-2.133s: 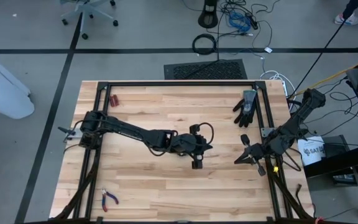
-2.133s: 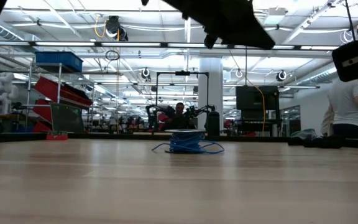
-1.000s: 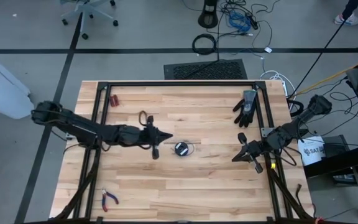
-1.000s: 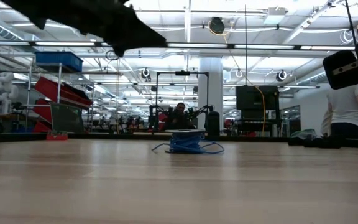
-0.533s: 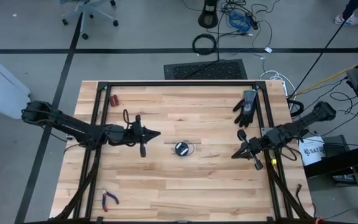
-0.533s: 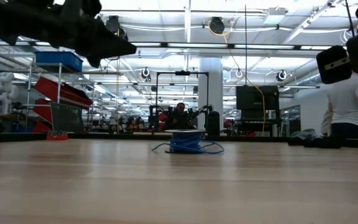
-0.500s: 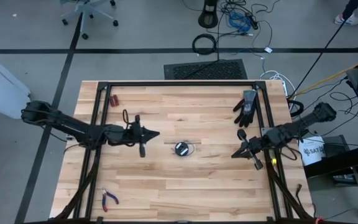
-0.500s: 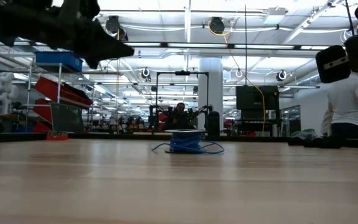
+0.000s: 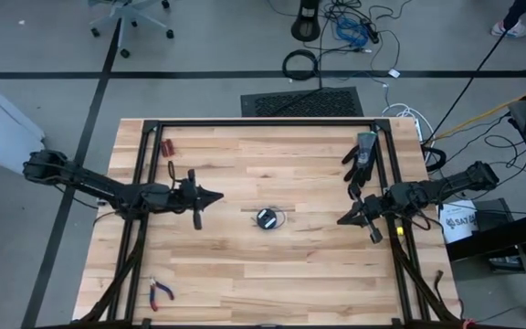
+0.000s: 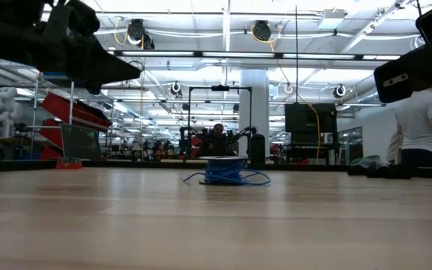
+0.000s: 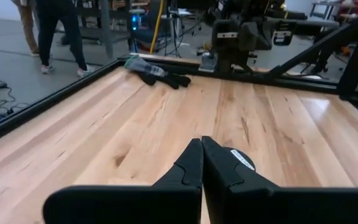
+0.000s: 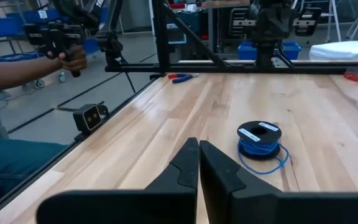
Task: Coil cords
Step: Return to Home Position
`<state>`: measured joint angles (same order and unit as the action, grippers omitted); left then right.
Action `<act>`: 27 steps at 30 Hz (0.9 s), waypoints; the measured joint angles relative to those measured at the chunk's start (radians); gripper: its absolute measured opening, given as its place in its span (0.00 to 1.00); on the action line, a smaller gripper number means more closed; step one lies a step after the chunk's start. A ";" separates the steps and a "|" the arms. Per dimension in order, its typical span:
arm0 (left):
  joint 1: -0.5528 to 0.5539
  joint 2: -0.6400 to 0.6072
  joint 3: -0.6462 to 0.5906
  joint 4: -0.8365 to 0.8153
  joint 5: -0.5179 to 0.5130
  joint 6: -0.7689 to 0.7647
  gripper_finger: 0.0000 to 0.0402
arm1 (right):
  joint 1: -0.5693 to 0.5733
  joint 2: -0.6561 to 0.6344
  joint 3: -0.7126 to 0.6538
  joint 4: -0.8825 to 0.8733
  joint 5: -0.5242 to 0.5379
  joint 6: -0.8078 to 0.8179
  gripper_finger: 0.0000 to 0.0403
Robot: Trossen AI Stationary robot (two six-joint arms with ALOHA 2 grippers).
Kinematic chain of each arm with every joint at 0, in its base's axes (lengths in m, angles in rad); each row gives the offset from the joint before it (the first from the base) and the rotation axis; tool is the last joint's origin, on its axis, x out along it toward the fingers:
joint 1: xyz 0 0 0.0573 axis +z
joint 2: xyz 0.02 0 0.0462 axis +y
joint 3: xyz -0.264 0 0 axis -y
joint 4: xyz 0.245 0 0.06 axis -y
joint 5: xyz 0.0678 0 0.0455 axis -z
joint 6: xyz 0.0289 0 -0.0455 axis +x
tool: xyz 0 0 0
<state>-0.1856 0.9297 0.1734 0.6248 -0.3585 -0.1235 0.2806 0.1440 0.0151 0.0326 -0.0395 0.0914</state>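
Cords [image 9: 266, 218] are sitting wound on a small spool [image 12: 258, 130] at the centre of the desk [image 9: 281, 274] in the high view. In the low view the blue bundle [image 10: 225, 171] is showing mid-frame, with a few slack loops lying flat on the wood on both sides of it. Left pincer [image 9: 215, 195] is hanging over the left-centre of the desk, pointing right toward the spool and well apart from it; in the left wrist view its fingers [image 11: 191, 163] are pressing together, holding nothing, with the spool peeking out just behind them. Right pincer [image 9: 341, 220] is hanging at the right-centre, near the desk's right rail, pointing left at the spool and also well apart from it; in the right wrist view its fingers [image 12: 188, 162] are likewise closed together on nothing. Black glove [image 9: 362, 157] is lying at the upper right of the high view, and red-handled pliers [image 9: 161, 291] are lying at the lower left. A person's hand [image 12: 73, 59] is gripping a dark handle at the upper left of the right wrist view, off the desk.
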 joint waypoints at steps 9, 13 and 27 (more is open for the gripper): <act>0.000 -0.114 -0.114 0.080 -0.001 -0.015 0.00 | 0.000 0.000 0.000 -0.009 -0.011 -0.006 0.00; 0.000 -0.156 -0.151 0.077 -0.001 -0.022 0.00 | 0.000 0.000 0.000 -0.010 -0.011 -0.006 0.00; 0.000 -0.297 -0.166 0.045 -0.008 0.144 0.00 | 0.000 0.000 0.000 -0.011 -0.010 -0.008 0.00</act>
<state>-0.1856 0.6330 0.0078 0.6703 -0.3662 0.0204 0.2806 0.1440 0.0151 0.0216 -0.0490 0.0829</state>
